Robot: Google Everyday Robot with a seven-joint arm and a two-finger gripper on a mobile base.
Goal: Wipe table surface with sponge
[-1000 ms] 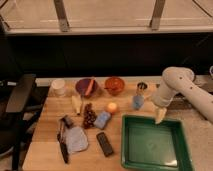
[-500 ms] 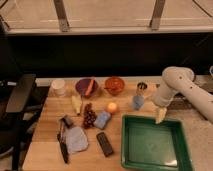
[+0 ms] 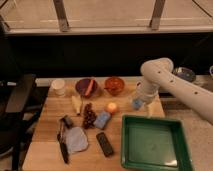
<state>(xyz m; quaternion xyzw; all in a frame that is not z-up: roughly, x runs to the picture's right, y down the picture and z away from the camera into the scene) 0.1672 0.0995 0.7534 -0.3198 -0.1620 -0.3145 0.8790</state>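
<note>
**Here, one sponge waits while the gripper hangs off to the right**

The single light-blue sponge (image 3: pixel 102 120) lies flat on the table surface (image 3: pixel 45 125), just below an orange ball (image 3: pixel 111 107), beside a dark berry cluster (image 3: pixel 89 116) and left of the green tray (image 3: pixel 123 145). The gripper (image 3: pixel 149 107) hangs at the tray's far edge, apart from the sponge. Its jaws are spread wide and grasp nothing. A small blue object (image 3: pixel 136 103) sits just beside it.

By count, there are two bowls, one purple bowl (image 3: pixel 86 86) and one orange bowl (image 3: pixel 114 85). There is also one white cup (image 3: pixel 59 86), one pale yellow banana (image 3: pixel 76 104), one grey-blue cloth (image 3: pixel 76 140) and one black bar (image 3: pixel 104 143).
</note>
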